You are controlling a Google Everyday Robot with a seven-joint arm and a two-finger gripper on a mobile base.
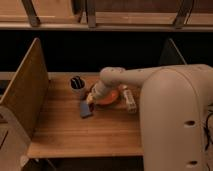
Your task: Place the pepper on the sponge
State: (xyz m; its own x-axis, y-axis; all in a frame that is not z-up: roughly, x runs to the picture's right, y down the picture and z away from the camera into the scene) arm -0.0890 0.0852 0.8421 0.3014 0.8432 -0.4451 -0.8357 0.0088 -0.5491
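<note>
The blue-grey sponge (86,109) lies flat on the wooden table (85,135), left of the middle. My gripper (91,99) is at the end of the white arm (125,77), right over the sponge's far right corner. It is shut on the small reddish-orange pepper (91,101), which hangs just above that corner. The gripper covers most of the pepper.
A round orange bowl (109,98) sits directly right of the gripper. Behind the sponge stands a white cup (77,87) with dark utensils. A pale object (131,100) lies right of the bowl. A wooden divider (25,95) walls the left side, and my bulky white body (175,120) fills the right.
</note>
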